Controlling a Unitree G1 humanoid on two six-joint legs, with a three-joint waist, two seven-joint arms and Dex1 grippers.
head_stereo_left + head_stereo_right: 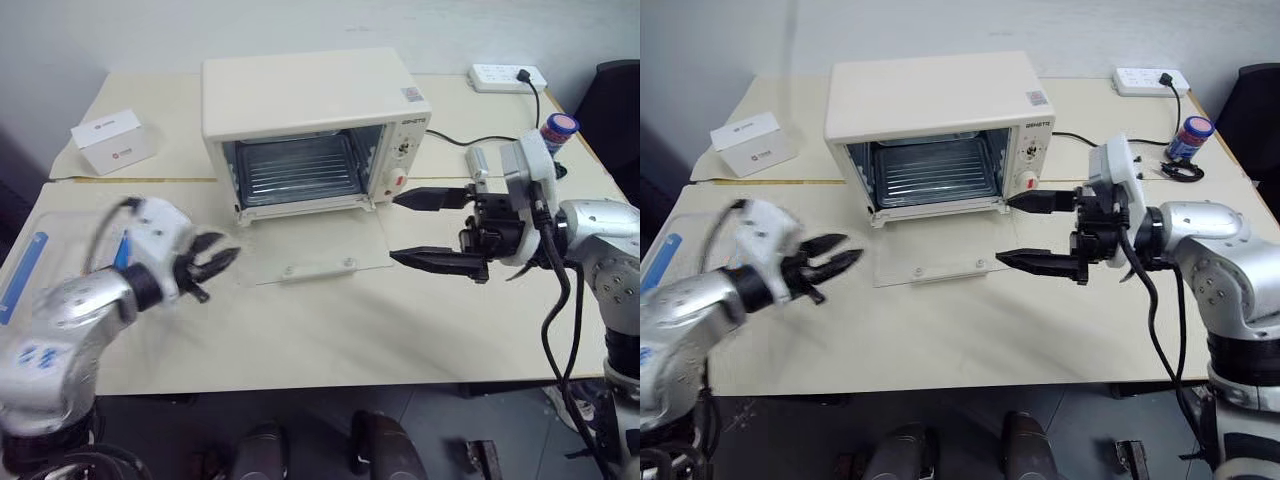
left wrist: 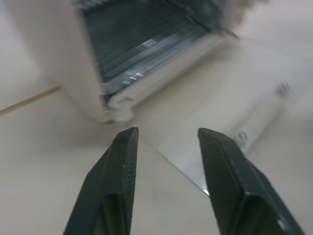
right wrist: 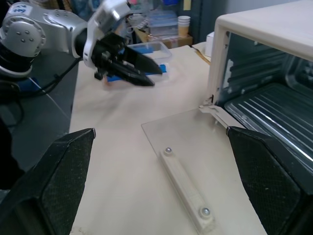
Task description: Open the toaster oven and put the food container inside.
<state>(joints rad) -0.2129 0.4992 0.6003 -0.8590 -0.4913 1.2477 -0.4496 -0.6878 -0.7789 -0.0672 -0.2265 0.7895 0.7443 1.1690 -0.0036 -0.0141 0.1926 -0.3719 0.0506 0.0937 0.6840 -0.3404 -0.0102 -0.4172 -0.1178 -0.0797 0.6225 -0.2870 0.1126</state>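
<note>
Left hand (image 1: 212,262), lower left: black fingers parted, empty. Right hand (image 1: 428,229), centre right: spread wide, empty, level. Cream-white boxy toaster oven (image 1: 300,95), upper centre on the surface (image 1: 330,335), glass door (image 1: 312,252) down. Clear blue-clipped food container (image 3: 146,48) behind left hand.

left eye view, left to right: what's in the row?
food container → white cardboard box → left gripper → toaster oven → right gripper → power strip → blue-capped bottle

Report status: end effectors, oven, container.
Both end effectors, left and right, open, empty. Oven door down flat. Container on table behind left arm. Nothing blocking the oven mouth.
</note>
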